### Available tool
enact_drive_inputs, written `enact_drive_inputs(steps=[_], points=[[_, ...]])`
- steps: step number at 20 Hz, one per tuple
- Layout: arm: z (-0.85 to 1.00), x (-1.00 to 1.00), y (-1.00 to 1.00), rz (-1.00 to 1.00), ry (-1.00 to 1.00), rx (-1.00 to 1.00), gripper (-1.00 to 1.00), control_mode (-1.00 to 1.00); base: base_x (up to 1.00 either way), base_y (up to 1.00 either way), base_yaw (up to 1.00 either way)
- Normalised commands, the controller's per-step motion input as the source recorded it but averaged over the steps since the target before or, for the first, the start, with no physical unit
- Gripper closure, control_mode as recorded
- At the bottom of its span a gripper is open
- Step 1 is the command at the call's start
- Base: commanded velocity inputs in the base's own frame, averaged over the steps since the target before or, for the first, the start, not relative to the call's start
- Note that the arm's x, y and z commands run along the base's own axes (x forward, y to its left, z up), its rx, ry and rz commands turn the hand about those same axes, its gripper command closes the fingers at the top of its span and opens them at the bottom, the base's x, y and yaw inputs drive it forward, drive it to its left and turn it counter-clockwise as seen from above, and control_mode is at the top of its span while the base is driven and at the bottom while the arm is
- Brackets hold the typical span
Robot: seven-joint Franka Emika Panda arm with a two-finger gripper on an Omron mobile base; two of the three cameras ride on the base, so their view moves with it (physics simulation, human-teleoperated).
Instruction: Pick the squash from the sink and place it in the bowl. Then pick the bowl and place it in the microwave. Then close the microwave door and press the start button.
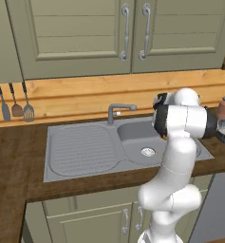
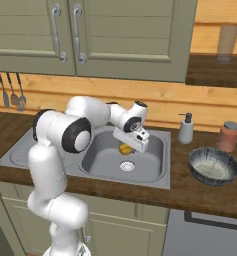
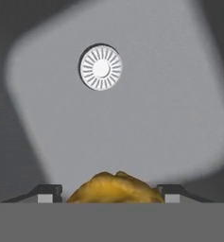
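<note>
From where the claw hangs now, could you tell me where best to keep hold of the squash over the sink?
Keep hold of the small lumpy yellow-orange squash across its widest middle, from straight above. It hangs above the floor of the grey steel sink, gripped between the claw's fingertips.

— Counted at the basin? One sink [image 2: 155, 172], one round drain [image 3: 100, 67], one faucet [image 1: 117, 110], one squash [image 2: 125, 148] at 12 o'clock from the drain.

— And on the table?

— One bowl [image 2: 213, 167], one soap dispenser [image 2: 186, 129], one lidded jar [image 2: 229, 136] at 1 o'clock from the bowl.

— On the wall?

— Three hanging utensils [image 1: 16, 105], plus a dark round thing cut off at the edge, kind unclear. Two cabinet doors above, two bar handles [image 1: 125, 32].

— Robot parts?

— One arm, one gripper [image 3: 114, 193] with two fingertips [image 3: 48, 191].
</note>
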Motion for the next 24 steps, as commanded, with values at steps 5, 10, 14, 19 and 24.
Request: enact_drive_inputs(steps=[5, 10, 14, 19, 24], points=[[0.56, -0.71, 0.03, 0.0, 0.0, -0.14, 1.0, -1.0, 0.0, 0.0, 0.0], [0.56, -0.55, 0.03, 0.0, 0.0, -0.15, 1.0, -1.0, 0.0, 0.0, 0.0], [0.44, -0.04, -0.36, -0.09, 0.0, -0.25, 1.0, -1.0, 0.0, 0.0, 0.0], [0.2, 0.0, -0.91, -0.11, 0.0, -0.25, 1.0, -1.0, 0.0, 0.0, 0.0], [0.1, 0.0, -1.0, -0.12, -0.12, -0.07, 1.0, -1.0, 0.0, 0.0, 0.0]])
